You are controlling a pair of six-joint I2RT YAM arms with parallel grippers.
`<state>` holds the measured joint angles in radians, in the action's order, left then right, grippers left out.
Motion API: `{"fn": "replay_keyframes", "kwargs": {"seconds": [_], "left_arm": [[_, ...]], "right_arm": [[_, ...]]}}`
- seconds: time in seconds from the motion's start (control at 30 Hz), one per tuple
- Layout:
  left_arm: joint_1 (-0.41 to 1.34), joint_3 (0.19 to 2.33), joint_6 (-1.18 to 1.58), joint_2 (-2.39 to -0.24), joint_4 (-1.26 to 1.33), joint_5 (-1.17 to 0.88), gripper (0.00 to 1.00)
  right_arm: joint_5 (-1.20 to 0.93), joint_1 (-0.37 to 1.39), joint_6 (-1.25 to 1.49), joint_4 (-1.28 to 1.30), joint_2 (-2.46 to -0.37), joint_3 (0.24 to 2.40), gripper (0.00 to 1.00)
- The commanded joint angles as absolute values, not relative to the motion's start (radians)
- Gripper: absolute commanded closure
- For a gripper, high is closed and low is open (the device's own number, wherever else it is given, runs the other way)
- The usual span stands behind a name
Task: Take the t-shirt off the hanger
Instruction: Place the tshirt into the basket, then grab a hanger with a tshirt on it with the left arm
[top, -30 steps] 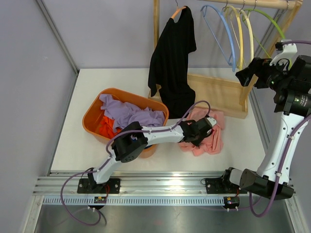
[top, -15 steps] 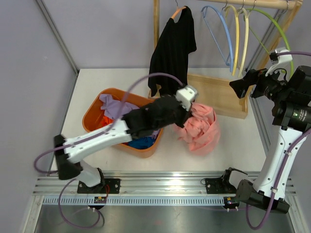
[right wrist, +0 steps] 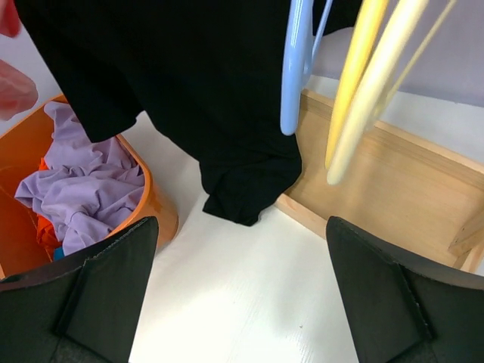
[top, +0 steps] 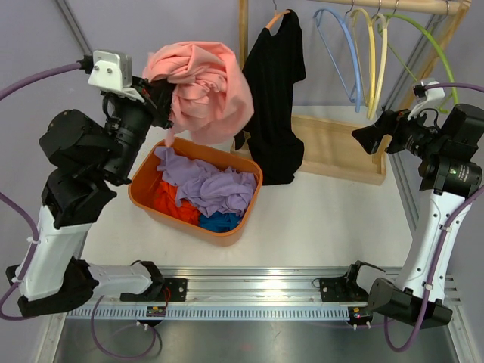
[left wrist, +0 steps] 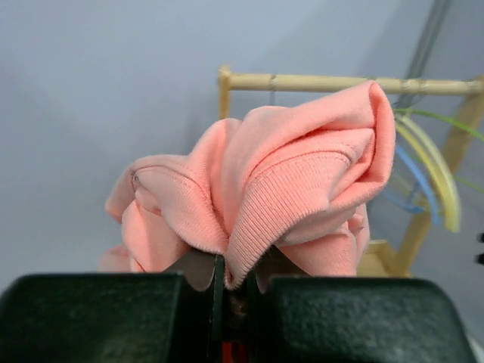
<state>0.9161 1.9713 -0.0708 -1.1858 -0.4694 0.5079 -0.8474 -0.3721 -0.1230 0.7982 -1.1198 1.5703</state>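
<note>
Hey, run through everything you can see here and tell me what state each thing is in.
Left fingers: shut on the pink t-shirt.
Right fingers: open, empty.
Pink t-shirt: bunched, held up in the air.
Black t-shirt: on its orange hanger, on the rail.
Orange basket: holding purple, orange and blue clothes.
Other hangers: bare, on the rail.

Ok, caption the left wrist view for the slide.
Left gripper clamps a bunched pink shirt, wooden rack and hangers behind.
</note>
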Motion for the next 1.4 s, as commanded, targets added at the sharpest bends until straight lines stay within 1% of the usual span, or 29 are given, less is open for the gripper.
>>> {"fn": "replay_keyframes", "kwargs": {"seconds": [0.0,0.03,0.13,0.23,0.37,0.4,0.47,0.5,0.63,0.67,0.7,0.73,0.77,0.8,0.83,0.87,0.93,0.97,1.07,1.2,1.23,1.3,1.33,1.37], "left_arm": [[0.833,1.87,-0.059,-1.175,-0.521,0.486,1.0],[0.812,1.803,-0.016,-1.152,-0.528,0.456,1.0],[0.79,1.715,0.07,-1.117,-0.551,0.433,1.0],[0.764,1.579,0.153,-1.06,-0.549,0.422,1.0],[0.672,1.327,0.256,-1.006,-0.502,0.309,1.0],[0.654,1.21,0.296,-0.994,-0.465,0.281,1.0],[0.601,1.114,0.334,-0.991,-0.431,0.221,1.0],[0.585,1.026,0.371,-0.991,-0.405,0.203,1.0],[0.511,0.885,0.462,-0.983,-0.376,0.108,1.0],[0.488,0.876,0.474,-0.98,-0.377,0.086,0.83],[0.482,0.876,0.483,-0.974,-0.383,0.066,0.71],[0.479,0.885,0.485,-0.965,-0.388,0.036,0.52],[0.479,0.917,0.482,-0.938,-0.393,0.017,0.2],[0.479,0.945,0.465,-0.924,-0.403,0.005,0.11],[0.479,0.972,0.457,-0.904,-0.405,-0.035,0.04],[0.479,1.047,0.453,-0.879,-0.416,-0.04,0.01],[0.479,1.129,0.445,-0.87,-0.425,-0.048,0.01],[0.479,1.223,0.448,-0.883,-0.44,-0.043,0.01],[0.479,1.365,0.434,-0.948,-0.453,-0.064,0.01],[0.479,1.628,0.404,-1.155,-0.416,-0.136,0.01],[0.479,1.773,0.399,-1.283,-0.423,-0.161,0.01],[0.479,1.944,0.393,-1.415,-0.448,-0.189,0.01],[0.482,2.118,0.388,-1.536,-0.465,-0.19,0.01],[0.482,2.194,0.384,-1.605,-0.494,-0.192,0.01]], "right_arm": [[-0.905,-0.376,-0.117,0.721,-1.098,1.572,0.01],[-0.926,-0.376,-0.118,0.718,-1.095,1.572,0.01],[-0.971,-0.376,-0.1,0.689,-1.094,1.572,0.0],[-1.026,-0.376,-0.063,0.647,-1.094,1.574,0.01],[-1.115,-0.374,-0.009,0.586,-1.101,1.566,0.0],[-1.156,-0.374,-0.006,0.565,-1.104,1.565,0.0],[-1.202,-0.374,0.025,0.557,-1.115,1.574,0.01],[-1.225,-0.373,0.023,0.552,-1.117,1.583,0.01],[-1.281,-0.344,0.017,0.56,-1.121,1.6,0.02],[-1.276,-0.333,0.012,0.563,-1.124,1.601,0.02],[-1.266,-0.316,0.006,0.593,-1.127,1.612,0.02],[-1.234,-0.298,-0.038,0.619,-1.134,1.621,0.03],[-1.206,-0.249,-0.066,0.652,-1.149,1.637,0.03],[-1.151,-0.224,-0.096,0.725,-1.161,1.669,0.03],[-1.122,-0.201,-0.15,0.756,-1.182,1.683,0.03],[-1.094,-0.163,-0.161,0.773,-1.19,1.692,0.03],[-1.057,-0.152,-0.169,0.775,-1.206,1.694,0.03],[-1.046,-0.146,-0.172,0.776,-1.213,1.697,0.04],[-1.029,-0.137,-0.195,0.811,-1.252,1.727,0.04],[-1.023,-0.135,-0.213,0.841,-1.287,1.75,0.03],[-1.022,-0.135,-0.215,0.842,-1.293,1.75,0.04],[-1.016,-0.135,-0.215,0.842,-1.298,1.744,0.04],[-1.014,-0.135,-0.213,0.844,-1.298,1.738,0.04],[-1.012,-0.135,-0.212,0.844,-1.296,1.733,0.04]]}}
